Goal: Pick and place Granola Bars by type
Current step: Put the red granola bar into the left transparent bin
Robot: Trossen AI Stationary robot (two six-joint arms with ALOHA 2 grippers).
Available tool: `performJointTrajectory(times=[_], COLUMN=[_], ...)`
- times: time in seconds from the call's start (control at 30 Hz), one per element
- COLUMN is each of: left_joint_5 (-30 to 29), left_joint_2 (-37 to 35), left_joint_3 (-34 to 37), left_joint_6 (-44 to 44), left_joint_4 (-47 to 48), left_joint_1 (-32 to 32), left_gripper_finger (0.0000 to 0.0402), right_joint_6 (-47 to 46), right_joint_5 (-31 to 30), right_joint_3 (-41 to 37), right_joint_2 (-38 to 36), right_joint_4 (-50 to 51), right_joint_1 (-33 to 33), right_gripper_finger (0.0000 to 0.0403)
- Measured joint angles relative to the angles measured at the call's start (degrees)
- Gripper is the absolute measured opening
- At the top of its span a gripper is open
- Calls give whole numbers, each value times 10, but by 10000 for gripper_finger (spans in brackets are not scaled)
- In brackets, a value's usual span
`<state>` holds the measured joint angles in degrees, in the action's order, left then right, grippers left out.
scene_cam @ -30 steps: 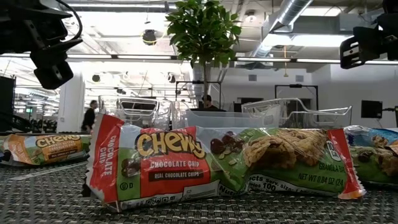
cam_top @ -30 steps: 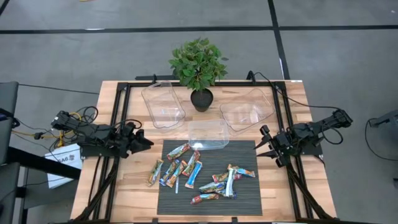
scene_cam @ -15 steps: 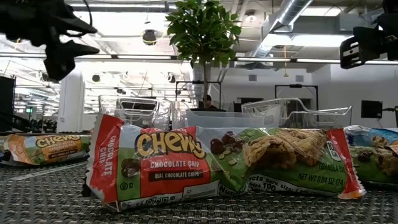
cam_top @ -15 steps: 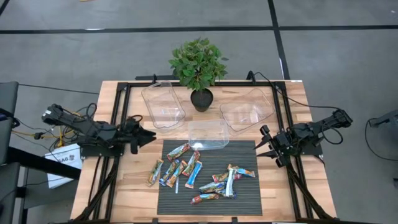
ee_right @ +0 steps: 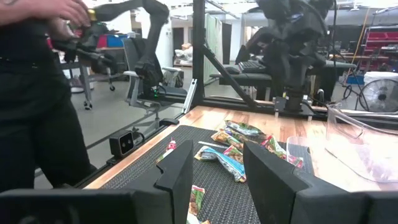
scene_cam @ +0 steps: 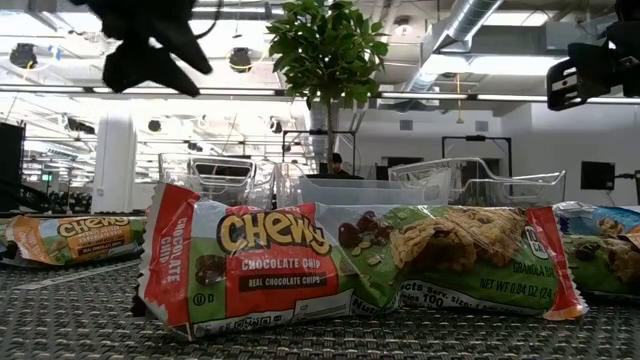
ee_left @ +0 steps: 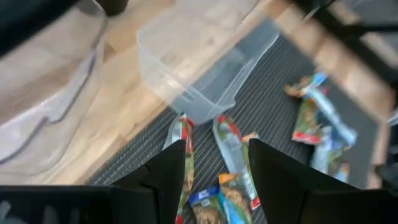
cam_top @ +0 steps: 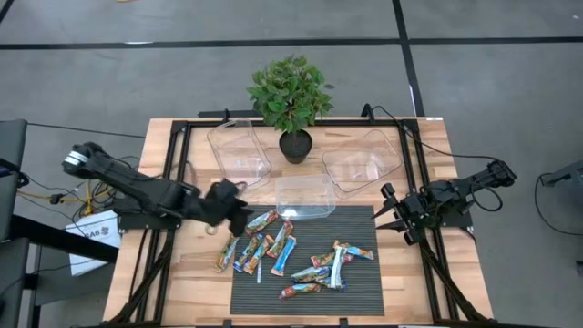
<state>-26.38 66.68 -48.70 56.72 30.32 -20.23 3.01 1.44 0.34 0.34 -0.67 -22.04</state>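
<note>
Sorting has not begun, I judge: all the Granola Bars (cam_top: 290, 251) lie loose on or just off the dark mat (cam_top: 364, 232), the three clear bins (cam_top: 306, 196) at the far side hold none, and the left gripper (cam_top: 239, 217), fingers spread and empty, hovers near the leftmost bars while the right gripper (cam_top: 390, 212), also spread, waits at the right edge.

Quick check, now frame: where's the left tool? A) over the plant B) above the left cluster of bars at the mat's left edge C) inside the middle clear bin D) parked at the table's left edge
B: in the high view the left tool is out over the mat's left edge, above the left cluster of Granola Bars, its fingers apart, holding nothing.
</note>
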Motion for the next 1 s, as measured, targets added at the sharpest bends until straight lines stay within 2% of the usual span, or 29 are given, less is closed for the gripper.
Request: performJointTrajectory(times=[0.2, 0.37, 0.53, 0.83, 1.0], left_joint_5=[33, 60, 81, 53, 55], left_joint_2=[138, 223, 276, 319, 329], left_joint_3=[-125, -186, -216, -220, -213], left_joint_6=[12, 20, 13, 6, -7], left_joint_4=[114, 158, 161, 195, 171], left_joint_1=[0, 0, 0, 22, 45], left_gripper_finger=[169, 169, 169, 169, 169], right_joint_6=[0, 0, 0, 0, 0], right_joint_5=[0, 0, 0, 0, 0], right_joint_3=[0, 0, 0, 0, 0], right_joint_2=[0, 0, 0, 0, 0], right_joint_4=[0, 0, 0, 0, 0], right_joint_1=[0, 0, 0, 0, 0], right_gripper_finger=[133, 134, 133, 133, 134])
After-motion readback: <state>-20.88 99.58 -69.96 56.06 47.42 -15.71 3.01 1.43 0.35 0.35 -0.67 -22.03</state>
